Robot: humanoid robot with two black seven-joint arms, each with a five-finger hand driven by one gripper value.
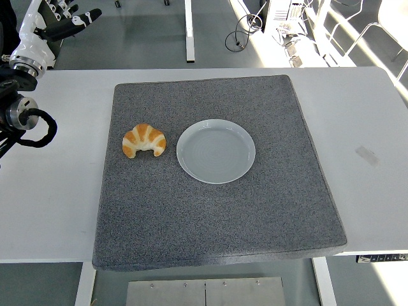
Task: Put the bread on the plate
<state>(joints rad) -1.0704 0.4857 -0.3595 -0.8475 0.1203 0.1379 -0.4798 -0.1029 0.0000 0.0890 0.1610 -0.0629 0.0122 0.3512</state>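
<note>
A golden croissant [144, 140] lies on the grey mat [217, 210], just left of an empty pale grey plate [216, 150]; the two are apart. My left hand [56, 19] is raised at the picture's top left corner, above the table's far left edge, well away from the croissant. Its fingers are spread and hold nothing. The black forearm and a cable loop [25, 118] sit at the left edge. My right arm does not show.
The mat covers most of the white table [370, 121]. A small strip of tape [367, 155] lies on the table at the right. Table legs and cables stand on the floor beyond the far edge.
</note>
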